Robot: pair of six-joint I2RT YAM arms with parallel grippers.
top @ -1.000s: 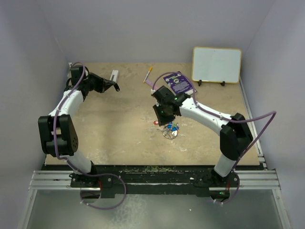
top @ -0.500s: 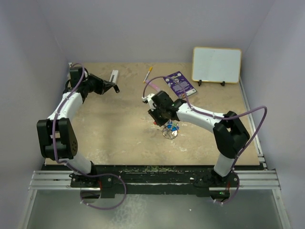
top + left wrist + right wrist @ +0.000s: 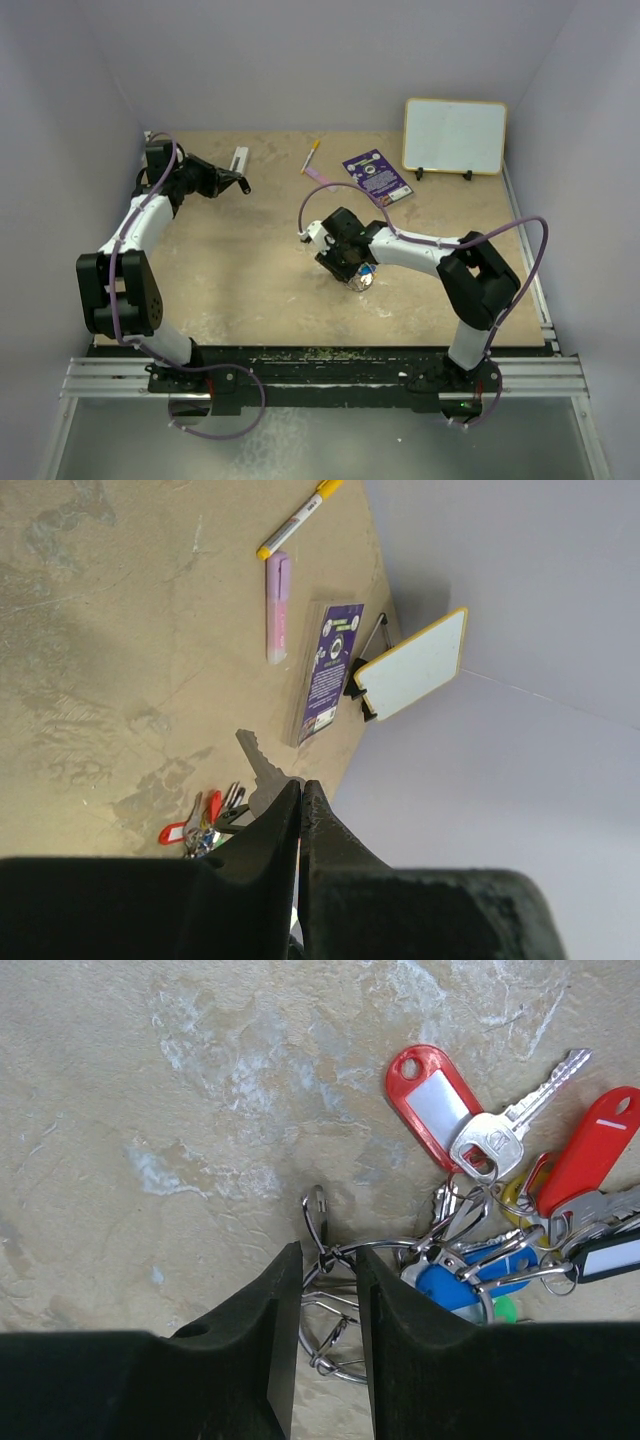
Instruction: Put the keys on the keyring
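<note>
The keys [image 3: 440, 1105], with red, blue, yellow and green tags, lie in a bunch on the table, hooked on the keyring [image 3: 391, 1244], a thin silvery wire ring. My right gripper [image 3: 328, 1250] points down at the ring's left side. Its jaws stand a little apart, with the ring's wire and clasp in the gap between them. From above, the right gripper [image 3: 350, 272] covers most of the bunch [image 3: 363, 278]. My left gripper [image 3: 243, 183] hovers at the far left, shut [image 3: 300, 783] on a grey key blade [image 3: 262, 765] that pokes out past its tips.
A whiteboard [image 3: 455, 136] stands at the back right, with a purple card [image 3: 377, 175] in front of it. A yellow-capped marker [image 3: 312, 156] and a pink highlighter [image 3: 322, 178] lie behind the keys. A small white object [image 3: 240, 158] lies beyond the left gripper.
My right arm has swung forward and down over the key bunch, and its jaws have widened a little. The left arm has not moved.
</note>
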